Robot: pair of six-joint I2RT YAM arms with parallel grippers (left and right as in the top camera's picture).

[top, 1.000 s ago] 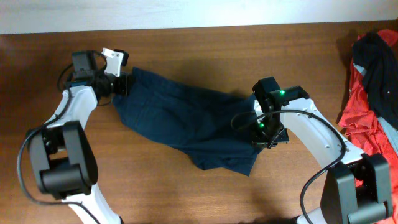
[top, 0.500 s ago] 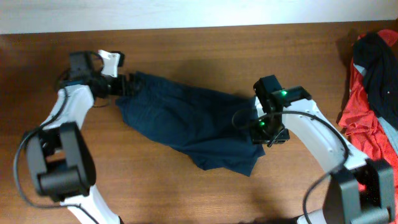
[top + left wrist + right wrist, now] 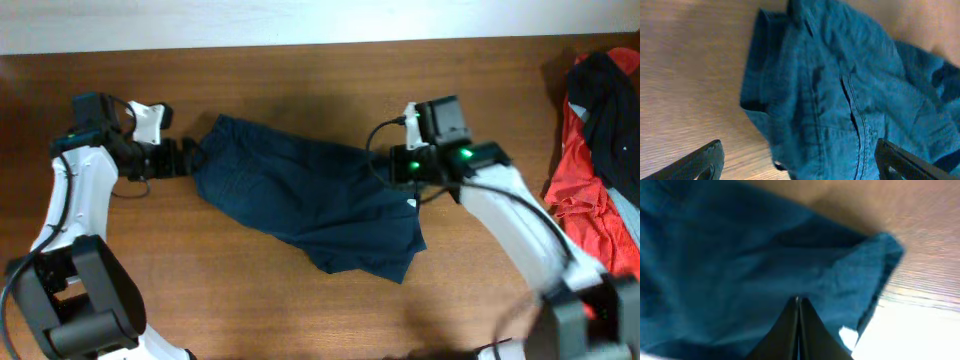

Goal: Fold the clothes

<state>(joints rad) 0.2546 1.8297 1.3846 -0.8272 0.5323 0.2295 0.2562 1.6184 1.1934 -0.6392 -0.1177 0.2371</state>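
Dark navy cloth shorts [image 3: 305, 200]: crumpled.
Left gripper [image 3: 797, 156]: jaws spread, tips in view.
Right gripper [image 3: 798, 307]: jaws closed; blurred, any pinch unclear.

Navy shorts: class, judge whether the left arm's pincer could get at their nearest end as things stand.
Probably yes. The left pincer is open and faces the nearest end of the navy shorts. Only a little bare table lies between, and nothing covers the cloth there.
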